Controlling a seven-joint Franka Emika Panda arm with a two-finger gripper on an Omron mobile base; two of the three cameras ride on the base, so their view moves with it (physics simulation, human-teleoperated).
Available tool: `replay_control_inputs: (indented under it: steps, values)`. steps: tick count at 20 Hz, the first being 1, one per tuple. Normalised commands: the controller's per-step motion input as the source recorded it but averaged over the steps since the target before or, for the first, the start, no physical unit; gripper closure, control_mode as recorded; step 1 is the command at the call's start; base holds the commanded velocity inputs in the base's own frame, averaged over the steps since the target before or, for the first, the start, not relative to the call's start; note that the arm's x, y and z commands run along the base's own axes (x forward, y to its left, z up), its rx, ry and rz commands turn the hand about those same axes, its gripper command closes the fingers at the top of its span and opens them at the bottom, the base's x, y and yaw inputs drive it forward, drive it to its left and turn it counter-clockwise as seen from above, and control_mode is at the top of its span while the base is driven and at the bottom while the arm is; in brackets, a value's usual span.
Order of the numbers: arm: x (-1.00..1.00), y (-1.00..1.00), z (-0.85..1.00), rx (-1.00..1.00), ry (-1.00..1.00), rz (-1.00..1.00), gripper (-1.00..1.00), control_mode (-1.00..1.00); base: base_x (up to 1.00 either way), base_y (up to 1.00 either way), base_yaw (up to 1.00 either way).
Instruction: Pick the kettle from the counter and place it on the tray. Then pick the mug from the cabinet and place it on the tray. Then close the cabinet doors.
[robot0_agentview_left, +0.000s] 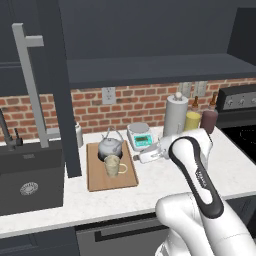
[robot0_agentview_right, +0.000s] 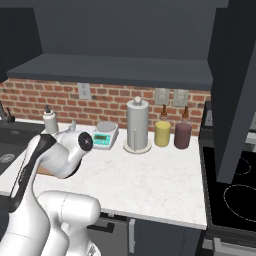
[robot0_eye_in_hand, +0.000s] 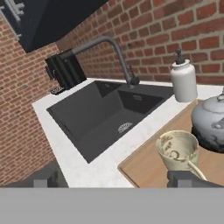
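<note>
With kettle (robot0_agentview_left: 110, 146) and mug (robot0_agentview_left: 113, 165) sitting on the tray (robot0_agentview_left: 111, 184), the gripper (robot0_agentview_left: 136, 158) (jaws spread, empty) is needing a clean rise toward the cabinet doors (robot0_agentview_left: 59, 85).

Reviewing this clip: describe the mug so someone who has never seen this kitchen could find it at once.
Start at the dark sink set in the white counter; just right of it lies a light-brown wooden tray. Two things stand on it: a round silver kettle at the back and, in front of it, the mug. The mug is the small beige open-topped cup with a side handle.
</note>
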Motion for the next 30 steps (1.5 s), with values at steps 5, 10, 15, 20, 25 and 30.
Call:
replay_control_inputs:
  steps: [5,10,15,20,25,30]
  values:
    - [-0.1,0.0,0.03,0.0,0.05,-0.1,-1.0,-1.0,0.0,0.0,0.0]
    - [-0.2,0.0,0.16,0.0,0.22,-0.21,-1.0,-1.0,0.0,0.0,0.0]
    - [-0.31,0.0,0.16,0.0,0.26,-0.21,-1.0,-1.0,0.0,0.0,0.0]
    - [-0.34,0.0,0.01,0.0,0.17,-0.24,-1.0,-1.0,0.0,0.0,0.0]
    - [-0.39,0.05,0.0,-0.01,0.11,-0.24,-1.0,-1.0,0.0,0.0,0.0]
    - [-0.42,0.11,-0.02,-0.09,0.1,-0.14,-1.0,-1.0,0.0,0.0,0.0]
